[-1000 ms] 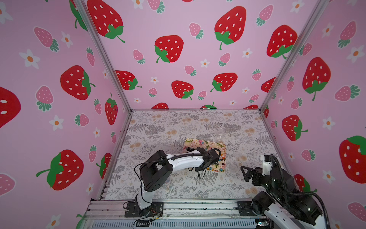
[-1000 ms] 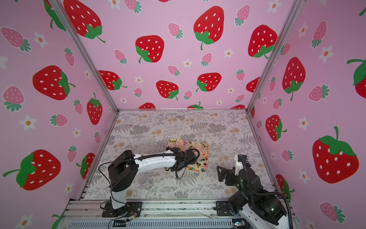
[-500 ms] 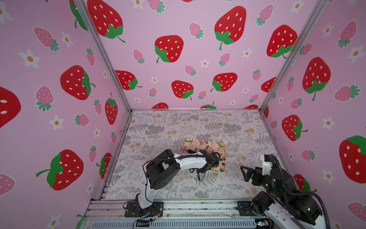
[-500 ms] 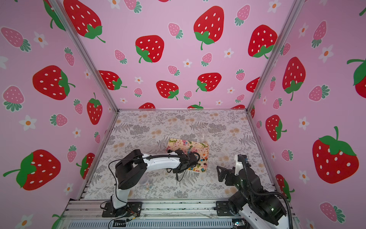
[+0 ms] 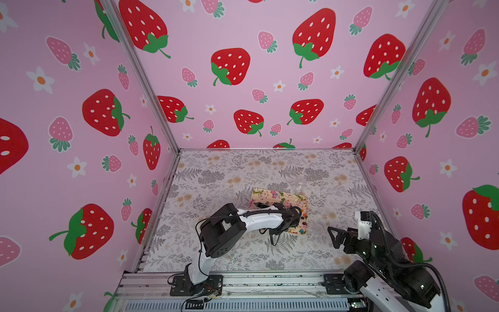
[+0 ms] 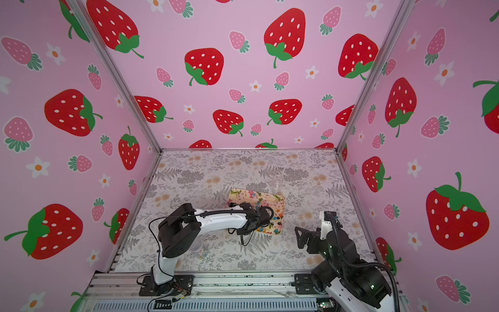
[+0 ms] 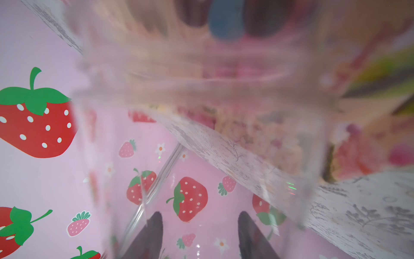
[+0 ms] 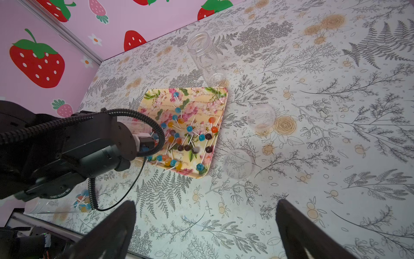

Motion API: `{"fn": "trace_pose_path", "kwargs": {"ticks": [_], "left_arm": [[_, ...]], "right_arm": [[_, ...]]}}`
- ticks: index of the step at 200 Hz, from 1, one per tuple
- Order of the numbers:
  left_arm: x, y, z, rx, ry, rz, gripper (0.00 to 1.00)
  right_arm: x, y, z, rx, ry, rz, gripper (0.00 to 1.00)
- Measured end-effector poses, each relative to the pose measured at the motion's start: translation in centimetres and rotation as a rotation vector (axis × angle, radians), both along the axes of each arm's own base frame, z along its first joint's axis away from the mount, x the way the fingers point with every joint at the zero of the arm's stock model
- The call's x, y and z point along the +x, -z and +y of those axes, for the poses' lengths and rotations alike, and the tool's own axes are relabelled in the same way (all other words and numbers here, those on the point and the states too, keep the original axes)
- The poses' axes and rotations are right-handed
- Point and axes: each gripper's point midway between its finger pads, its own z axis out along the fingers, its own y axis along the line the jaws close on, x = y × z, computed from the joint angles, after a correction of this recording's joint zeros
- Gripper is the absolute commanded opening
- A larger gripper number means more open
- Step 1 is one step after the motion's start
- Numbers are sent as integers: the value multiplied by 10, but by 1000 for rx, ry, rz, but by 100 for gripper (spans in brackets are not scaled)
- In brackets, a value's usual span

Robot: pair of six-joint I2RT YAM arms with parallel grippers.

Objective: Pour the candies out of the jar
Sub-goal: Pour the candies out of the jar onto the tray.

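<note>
While the left gripper [image 7: 200,216] clamps its half-open jaws on the clear jar [image 7: 201,157], the jar hangs tipped over the tray [image 8: 154,96], toward its 6 o'clock edge in both top views. Candies [image 8: 186,139] lie scattered on the tray, mostly toward 4 o'clock. The right gripper [image 8: 207,203] hovers at the tray's 4 o'clock, well apart, jaws spread wide and empty. An empty jar [image 8: 202,56] lies just beside the tray's 1 o'clock corner; two lids [image 8: 261,120] sit at 3 o'clock.
</note>
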Motion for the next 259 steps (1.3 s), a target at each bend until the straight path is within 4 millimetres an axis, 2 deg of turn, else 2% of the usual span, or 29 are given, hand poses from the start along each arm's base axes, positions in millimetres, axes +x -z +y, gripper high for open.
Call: {"fn": "trace_pose_path", "kwargs": {"ticks": [38,75,133,176,205,259], "left_arm": [[-3,-34,2,-113,-40,-51,55],[-12,-50,6,-241,-101,-61,55],[-26,-94,5,-574,-175,-93,55],[-40,-128,3,-884,-181,-76,55],[-46,-152,1,-1091,-184,-37,55],[-79,-175,-16,-1393,-83,133,56]], "right_arm": [[0,0,0,-8,0,10,99],[3,-4,4,-19,-9,33,97],[22,-17,31,-41,-53,86,97],[42,-51,56,-19,-108,47,96],[54,-81,81,16,-185,9,92],[74,-132,141,141,-390,-41,76]]}}
